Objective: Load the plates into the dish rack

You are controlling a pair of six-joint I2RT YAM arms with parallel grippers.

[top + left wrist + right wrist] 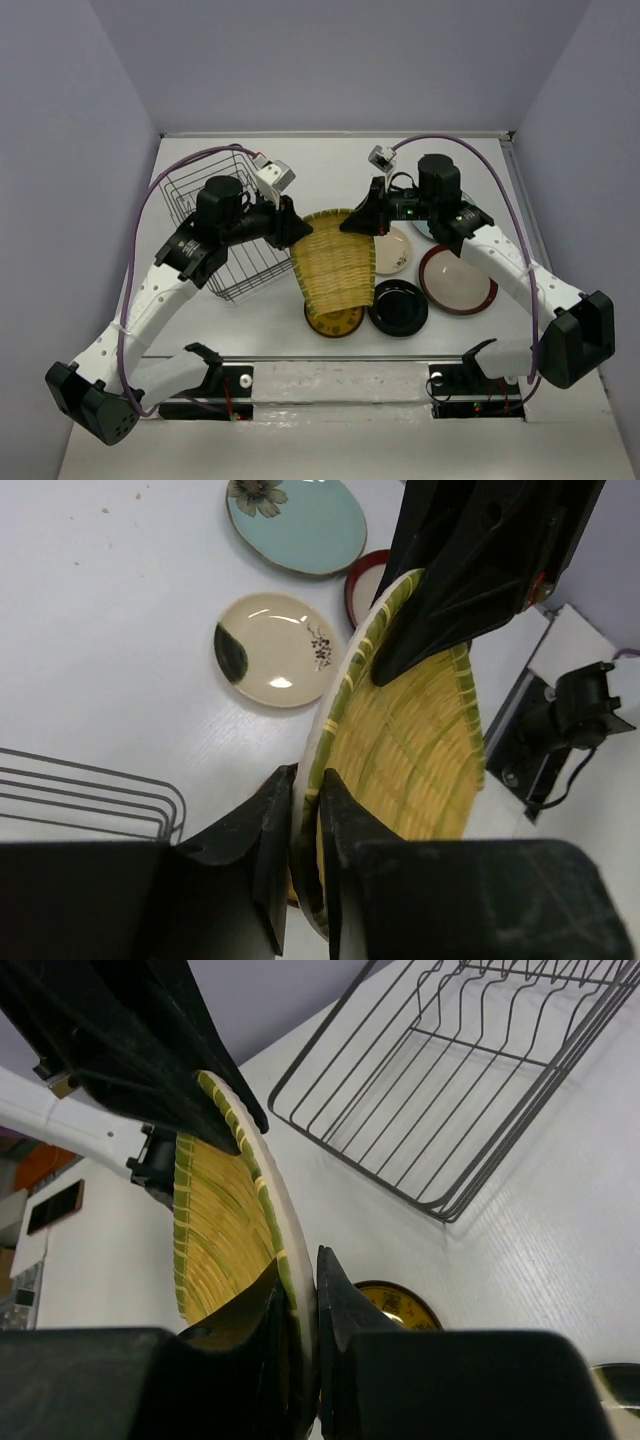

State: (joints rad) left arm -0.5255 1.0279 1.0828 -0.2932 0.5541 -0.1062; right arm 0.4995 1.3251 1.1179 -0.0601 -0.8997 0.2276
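One wide white table [330, 170] is carrying everything. The dish rack [190, 190] is sitting at the back left with its wire slots showing nothing loaded, partly hidden under the left arm.

Just right of the rack, the yellow ribbed plate [335, 270] is hanging between the two arms, tipped up on edge. Its near end is overlapping the small patterned yellow plate [335, 323] in the top view; whether they are touching I cannot tell. The left gripper [305, 785] is pinching the ribbed plate's rim, fingers pressed on either side of the edge. The right gripper [300, 1280] is doing the same farther along the same rim, fingers clamped tight.

Over to the right, the large red-rimmed plate [458, 282] is lying flat beside the right forearm. The glossy black plate [398, 307] is lying just left of it, near the front edge. The pale teal plate [295, 525] is lying farther back, and the cream plate with dark patches [275, 650] is lying near it.
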